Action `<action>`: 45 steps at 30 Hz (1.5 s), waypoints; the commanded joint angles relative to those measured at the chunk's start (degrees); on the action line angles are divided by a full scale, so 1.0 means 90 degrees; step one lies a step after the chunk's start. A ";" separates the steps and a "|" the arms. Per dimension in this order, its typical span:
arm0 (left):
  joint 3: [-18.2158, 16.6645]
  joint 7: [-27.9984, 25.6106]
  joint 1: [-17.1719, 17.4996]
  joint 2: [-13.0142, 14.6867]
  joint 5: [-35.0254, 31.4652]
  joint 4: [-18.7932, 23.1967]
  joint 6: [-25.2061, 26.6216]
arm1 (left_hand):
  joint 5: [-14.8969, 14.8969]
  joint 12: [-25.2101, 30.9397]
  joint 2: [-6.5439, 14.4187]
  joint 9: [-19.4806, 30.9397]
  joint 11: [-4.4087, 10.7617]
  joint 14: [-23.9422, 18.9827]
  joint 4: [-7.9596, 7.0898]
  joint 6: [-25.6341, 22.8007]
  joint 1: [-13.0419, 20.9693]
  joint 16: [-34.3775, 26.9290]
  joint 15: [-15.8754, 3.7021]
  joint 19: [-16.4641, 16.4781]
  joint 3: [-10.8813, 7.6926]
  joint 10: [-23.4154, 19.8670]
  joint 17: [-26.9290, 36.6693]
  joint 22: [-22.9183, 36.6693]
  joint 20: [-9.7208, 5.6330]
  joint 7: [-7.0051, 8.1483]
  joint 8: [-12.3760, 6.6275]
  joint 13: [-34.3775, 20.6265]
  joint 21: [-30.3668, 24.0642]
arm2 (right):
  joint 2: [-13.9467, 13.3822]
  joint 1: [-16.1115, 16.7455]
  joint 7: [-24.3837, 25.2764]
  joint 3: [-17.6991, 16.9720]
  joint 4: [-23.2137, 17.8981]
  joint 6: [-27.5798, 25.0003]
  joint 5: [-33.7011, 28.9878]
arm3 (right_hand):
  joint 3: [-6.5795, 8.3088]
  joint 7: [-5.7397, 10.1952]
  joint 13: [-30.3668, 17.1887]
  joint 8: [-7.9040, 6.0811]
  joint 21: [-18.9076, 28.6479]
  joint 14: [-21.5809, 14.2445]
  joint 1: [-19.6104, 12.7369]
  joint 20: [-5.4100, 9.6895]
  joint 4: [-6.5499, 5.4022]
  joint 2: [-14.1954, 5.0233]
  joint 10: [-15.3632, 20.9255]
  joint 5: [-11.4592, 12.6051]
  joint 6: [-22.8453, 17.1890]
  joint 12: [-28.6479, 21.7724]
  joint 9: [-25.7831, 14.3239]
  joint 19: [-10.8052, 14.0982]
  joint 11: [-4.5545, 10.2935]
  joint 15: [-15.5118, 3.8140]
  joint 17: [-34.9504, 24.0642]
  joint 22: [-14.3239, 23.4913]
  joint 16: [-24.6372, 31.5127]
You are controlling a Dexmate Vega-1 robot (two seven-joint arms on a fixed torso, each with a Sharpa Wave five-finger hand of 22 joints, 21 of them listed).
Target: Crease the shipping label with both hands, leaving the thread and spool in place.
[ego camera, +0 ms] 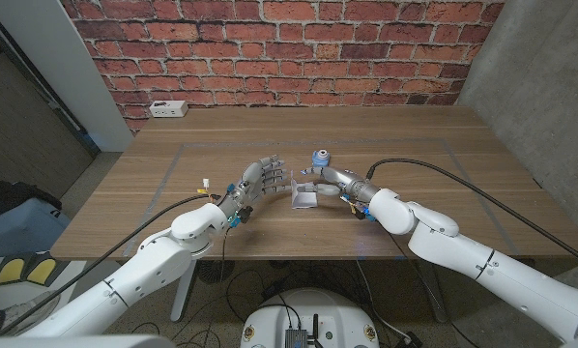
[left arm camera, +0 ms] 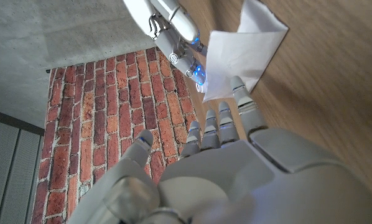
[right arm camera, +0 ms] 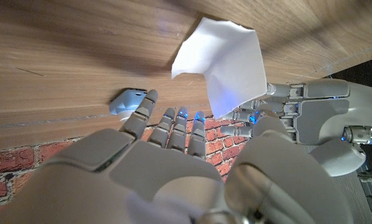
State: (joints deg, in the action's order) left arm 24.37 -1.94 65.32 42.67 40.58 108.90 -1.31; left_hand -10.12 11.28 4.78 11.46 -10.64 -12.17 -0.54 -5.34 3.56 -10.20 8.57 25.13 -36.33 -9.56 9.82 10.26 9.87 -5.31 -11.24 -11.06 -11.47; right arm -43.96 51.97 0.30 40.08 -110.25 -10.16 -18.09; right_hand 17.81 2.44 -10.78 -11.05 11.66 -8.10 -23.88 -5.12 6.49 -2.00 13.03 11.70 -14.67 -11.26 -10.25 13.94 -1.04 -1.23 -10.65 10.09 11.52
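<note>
Head view: a wooden worktop (ego camera: 270,135) stands before a brick wall (ego camera: 270,48), a white socket strip (ego camera: 167,109) at its far edge. The left hand (ego camera: 260,181) has its fingers spread and grasps nothing. The right hand (ego camera: 320,182) touches the folded white shipping label (ego camera: 306,197) between the two hands; a blue spool (ego camera: 321,158) sits just beyond it.

Left wrist view: the left hand's fingertips (left arm camera: 238,84) meet the label's edge.

Right wrist view: the label stands tilted between both hands; whether the right hand pinches it I cannot tell.
</note>
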 commanded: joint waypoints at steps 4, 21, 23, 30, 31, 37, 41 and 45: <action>0.0074 0.0010 -0.0094 -0.0218 -0.0227 -0.0235 -0.0325 | 0.0034 0.0030 0.0056 0.0021 -0.0060 0.0133 0.0011 0.0052 0.0029 0.0017 0.0121 -0.0138 -0.0042 0.0116 0.0004 0.0015 0.0015 0.0037 0.0005 -0.0038 0.0047 | -0.0022 0.0410 0.0709 -0.0547 0.0329 0.1476 0.0899 | -0.0052 0.0094 -0.0036 -0.0082 0.0032 -0.0090 0.0100 -0.0024 0.0016 -0.0018 0.0005 0.0035 -0.0211 -0.0020 -0.0029 0.0111 -0.0058 0.0040 -0.0010 0.0027 0.0036; 0.0263 0.0562 -0.0534 -0.0486 0.0000 -0.0906 -0.0259 | 0.0028 0.0091 0.0029 0.0030 -0.0168 0.0192 -0.0054 0.0521 -0.0054 -0.0030 0.0192 -0.0459 0.0014 0.0186 0.0022 0.0038 0.0043 0.0232 0.0047 -0.0096 0.0033 | 0.0093 0.0470 0.0798 -0.0622 0.0139 0.1387 0.0663 | 0.0342 0.0135 -0.0029 -0.0156 0.0033 -0.0151 -0.0707 -0.0043 0.0391 -0.0298 0.0093 0.0084 -0.0692 -0.0034 -0.0036 0.0189 0.0074 0.0069 0.0027 0.0024 -0.0013; 0.0305 0.0627 -0.0609 -0.0504 0.0007 -0.0965 -0.0205 | 0.0027 0.0109 0.0025 0.0031 -0.0113 0.0167 -0.0055 0.0524 -0.0057 -0.0037 0.0158 -0.0397 0.0018 0.0144 0.0020 0.0037 -0.0005 0.0236 0.0038 -0.0095 0.0003 | 0.0074 0.0466 0.0733 -0.0614 0.0055 0.1201 0.0622 | 0.0453 0.0287 -0.0029 -0.0179 0.0022 -0.0067 -0.1015 -0.0045 0.0432 -0.0340 0.0035 0.0066 -0.0892 -0.0006 -0.0039 0.0177 0.0159 0.0077 0.0027 0.0026 -0.0048; 0.0372 0.0696 -0.0727 -0.0545 0.0006 -0.1028 -0.0123 | 0.0026 0.0086 -0.0003 0.0031 -0.0096 0.0166 -0.0061 0.0585 -0.0071 -0.0029 0.0134 -0.0392 0.0039 0.0193 0.0016 0.0032 -0.0031 0.0260 0.0038 -0.0090 -0.0007 | 0.0032 0.0363 0.0458 -0.0511 -0.0169 0.0597 0.0494 | 0.0581 0.0617 -0.0030 -0.0188 -0.0044 0.0292 -0.1515 -0.0054 0.0416 -0.0378 -0.0305 0.0014 -0.1295 0.0076 -0.0041 -0.0037 0.0337 0.0122 0.0022 0.0028 -0.0118; 0.0374 0.0696 -0.0731 -0.0542 0.0002 -0.1022 -0.0118 | 0.0026 0.0086 -0.0005 0.0031 -0.0092 0.0164 -0.0062 0.0582 -0.0073 -0.0029 0.0126 -0.0388 0.0041 0.0192 0.0016 0.0031 -0.0037 0.0270 0.0034 -0.0089 -0.0009 | 0.0029 0.0325 0.0396 -0.0486 -0.0175 0.0542 0.0488 | 0.0601 0.0684 -0.0030 -0.0182 -0.0056 0.0336 -0.1588 -0.0049 0.0414 -0.0396 -0.0340 0.0010 -0.1336 0.0076 -0.0042 -0.0086 0.0372 0.0125 0.0021 0.0028 -0.0118; 0.0351 0.0578 -0.0681 -0.0537 -0.0044 -0.0947 -0.0137 | 0.0024 0.0072 -0.0016 0.0030 -0.0101 0.0202 -0.0064 0.0590 -0.0079 -0.0013 0.0128 -0.0415 0.0051 0.0227 0.0015 0.0029 -0.0035 0.0263 0.0027 -0.0085 -0.0002 | 0.0015 -0.0063 -0.0207 -0.0192 -0.0313 -0.0169 0.0259 | 0.0647 0.1003 -0.0025 -0.0058 -0.0109 0.0755 -0.1908 -0.0032 0.0377 -0.0462 -0.0770 -0.0028 -0.1309 0.0130 -0.0045 -0.0388 0.0519 0.0188 0.0014 0.0029 -0.0154; 0.0334 0.0511 -0.0640 -0.0530 -0.0056 -0.0901 -0.0138 | 0.0023 0.0062 -0.0020 0.0030 -0.0110 0.0223 -0.0066 0.0582 -0.0082 -0.0006 0.0132 -0.0440 0.0056 0.0253 0.0014 0.0028 -0.0009 0.0272 0.0017 -0.0083 0.0005 | 0.0017 -0.0346 -0.0659 -0.0037 -0.0303 -0.0422 0.0316 | 0.0551 0.1076 -0.0024 0.0037 -0.0135 0.1136 -0.1917 -0.0073 0.0289 -0.0438 -0.1148 -0.0070 -0.1148 0.0147 -0.0049 -0.0727 0.0539 0.0321 0.0000 0.0030 -0.0156; 0.0327 0.0482 -0.0629 -0.0526 -0.0058 -0.0879 -0.0129 | 0.0022 0.0060 -0.0027 0.0029 -0.0093 0.0238 -0.0067 0.0540 -0.0085 -0.0004 0.0131 -0.0450 0.0063 0.0264 0.0012 0.0027 -0.0009 0.0302 -0.0006 -0.0080 0.0004 | -0.0008 -0.0593 -0.0997 0.0101 -0.0306 -0.0561 0.0322 | 0.0458 0.1125 -0.0021 0.0126 -0.0132 0.1560 -0.1903 -0.0178 0.0223 -0.0486 -0.1579 -0.0092 -0.0671 0.0127 -0.0049 -0.1149 0.0548 0.0459 -0.0012 0.0032 -0.0134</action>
State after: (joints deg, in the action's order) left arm 27.35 3.11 59.55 38.01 40.28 100.62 -2.68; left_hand -10.12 11.88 4.47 11.60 -11.24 -10.24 -1.03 -0.37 3.26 -10.20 9.92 21.15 -35.84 -7.72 9.82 10.39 9.81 -2.47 -10.88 -11.61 -11.24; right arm -43.69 51.96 -0.94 37.68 -112.06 -9.23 -14.44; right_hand 22.22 12.47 -10.78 -10.15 10.56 4.02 -40.52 -6.17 8.83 -6.29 0.76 11.17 -22.51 -10.35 -10.54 5.26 3.50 2.37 -10.56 10.28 10.15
